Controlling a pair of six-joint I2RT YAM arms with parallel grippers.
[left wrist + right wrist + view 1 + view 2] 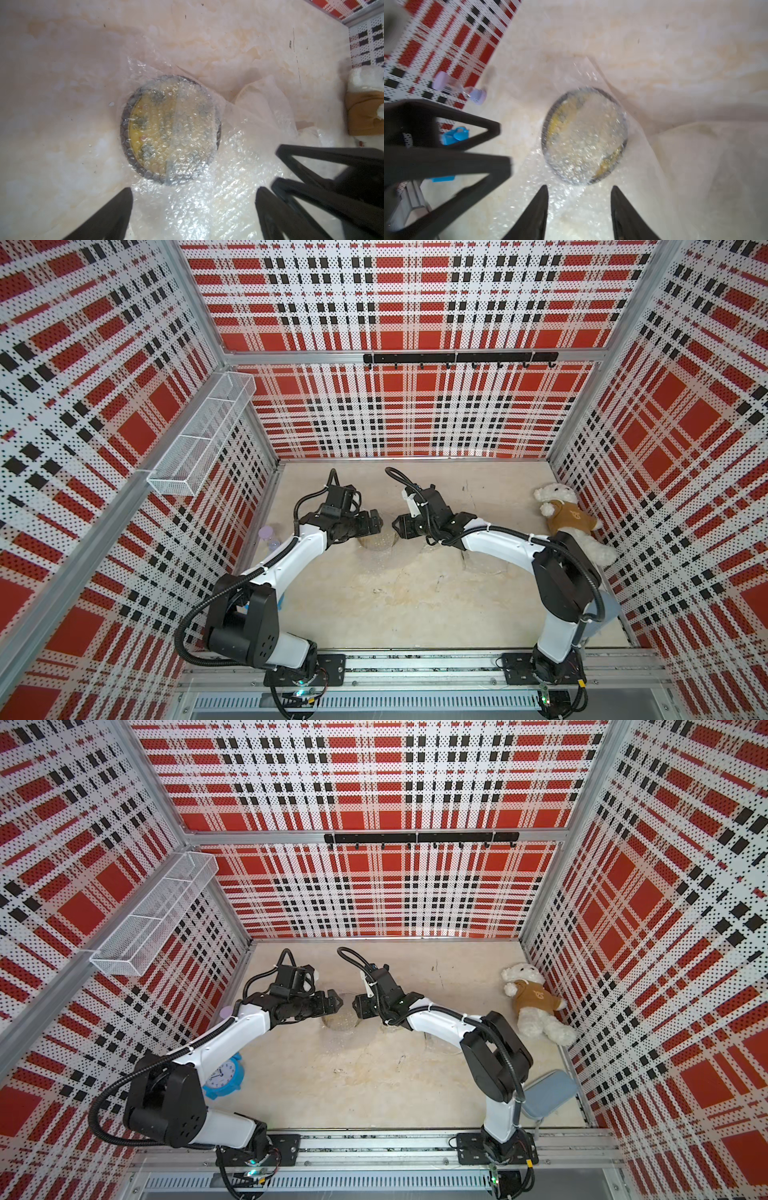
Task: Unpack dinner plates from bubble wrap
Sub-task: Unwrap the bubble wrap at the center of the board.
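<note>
The round yellow dark-rimmed ceramic plate (pixel 149 124) lies flat, face up, under clear bubble wrap (pixel 239 176). The left gripper (pixel 193 191) and right gripper (pixel 579 187) are released, empty.

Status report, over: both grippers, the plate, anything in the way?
Left gripper open, right gripper open, nothing held. Dinner plate under bubble wrap. Grippers face each other closely above it.

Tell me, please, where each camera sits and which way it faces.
Top views: high above the robot's base, looking down toward the back wall; the whole robot shows, left gripper facing right gripper.
Left wrist: rides behind the left gripper, looking down past it at the plate; the right gripper intrudes.
Right wrist: rides behind the right gripper, looking down at the same plate; the left gripper intrudes.
Shared: both wrist views show the plate under bubble wrap.
</note>
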